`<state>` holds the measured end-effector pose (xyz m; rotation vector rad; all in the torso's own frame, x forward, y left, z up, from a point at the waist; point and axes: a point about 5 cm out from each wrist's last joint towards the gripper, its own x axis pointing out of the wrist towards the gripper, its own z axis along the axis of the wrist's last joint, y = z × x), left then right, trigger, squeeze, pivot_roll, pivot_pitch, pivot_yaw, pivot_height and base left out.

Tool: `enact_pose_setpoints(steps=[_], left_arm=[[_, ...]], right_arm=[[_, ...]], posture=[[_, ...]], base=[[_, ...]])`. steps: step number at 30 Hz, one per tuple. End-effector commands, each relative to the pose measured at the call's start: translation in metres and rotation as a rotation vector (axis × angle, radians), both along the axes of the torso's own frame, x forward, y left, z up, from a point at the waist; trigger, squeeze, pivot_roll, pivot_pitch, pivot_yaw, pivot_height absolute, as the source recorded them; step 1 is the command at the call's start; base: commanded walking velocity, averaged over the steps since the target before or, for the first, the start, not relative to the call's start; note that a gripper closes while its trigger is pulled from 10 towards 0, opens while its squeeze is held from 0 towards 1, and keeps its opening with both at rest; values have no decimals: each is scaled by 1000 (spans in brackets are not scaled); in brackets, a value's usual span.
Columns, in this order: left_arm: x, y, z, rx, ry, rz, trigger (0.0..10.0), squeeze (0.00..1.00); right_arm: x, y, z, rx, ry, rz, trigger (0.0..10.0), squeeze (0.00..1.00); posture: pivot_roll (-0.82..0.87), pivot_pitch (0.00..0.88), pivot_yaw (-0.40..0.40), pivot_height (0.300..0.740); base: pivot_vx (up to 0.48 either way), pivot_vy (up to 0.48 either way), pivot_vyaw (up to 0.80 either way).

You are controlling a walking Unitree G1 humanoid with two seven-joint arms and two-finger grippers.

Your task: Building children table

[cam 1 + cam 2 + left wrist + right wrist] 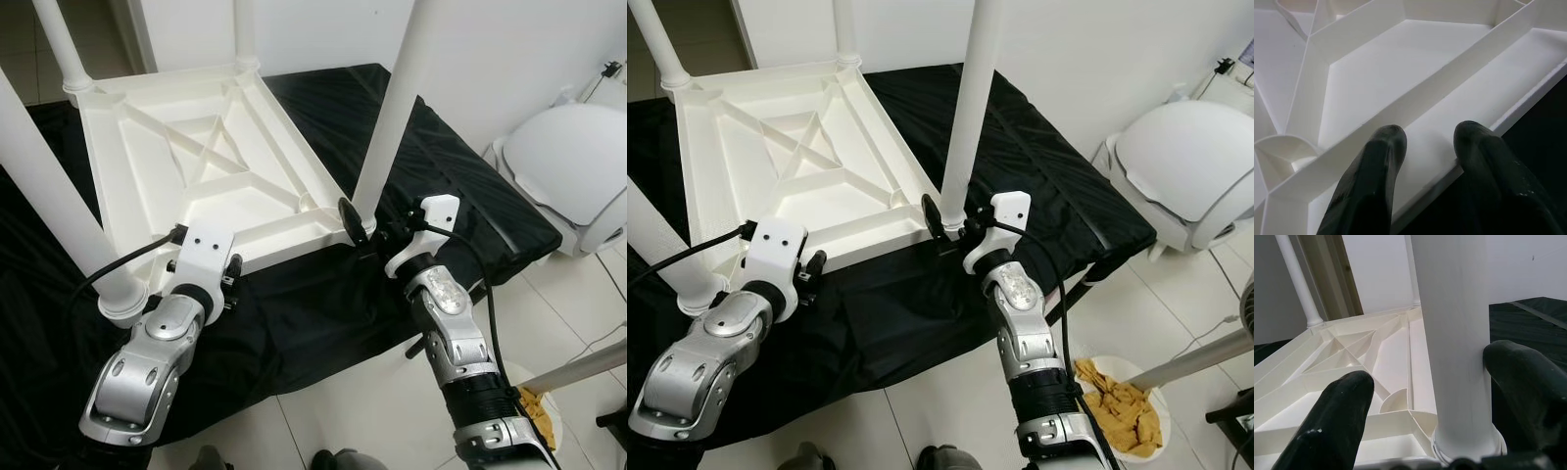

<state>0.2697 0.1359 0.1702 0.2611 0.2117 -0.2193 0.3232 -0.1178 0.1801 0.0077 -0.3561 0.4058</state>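
A white plastic children's table (196, 166) lies upside down on a black cloth (323, 313), its legs pointing up. My right gripper (1430, 364) is open around the base of the near right leg (392, 108). One finger (1528, 382) touches the leg and the other stands a little off it. My left gripper (1427, 137) is open at the near edge of the tabletop (1415, 93), with both fingers over the rim and ribs beside the near left leg (59, 215). Two more legs (64, 44) rise at the far side.
The cloth-covered surface ends just in front of me, with tiled floor (362, 411) below. A white rounded appliance (578, 166) stands at the right. A bowl of chips (1122, 401) sits on the floor by my right arm, with a white pole (578, 367) beside it.
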Motion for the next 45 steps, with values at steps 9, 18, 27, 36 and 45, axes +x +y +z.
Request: enact_pose_setpoints(steps=[9,18,27,36,45], left_arm=[[6,-13,-14,81,74,-137,10000,0],[7,-23,4,-97,72,-287,10000,0],[8,-23,-5,-63,88,-284,10000,0],[18,-22,-3,-83,74,-234,10000,973],[24,-24,-12,-10,97,-222,10000,0]], right_arm=[[-1,-6,0,-3,-5,-31,10000,0],[-4,-15,0,-2,-10,-77,10000,0],[-4,-11,0,4,-9,-71,10000,0],[-3,-13,2,-1,-14,-75,10000,0],[-5,-12,1,0,-14,-76,10000,0]], posture=[[5,108,-34,740],[-20,109,-12,740],[-18,104,-21,740],[-25,98,-24,740],[-36,91,-16,740]], base=[[0,0,0],[0,0,0],[0,0,0],[0,0,0],[0,0,0]])
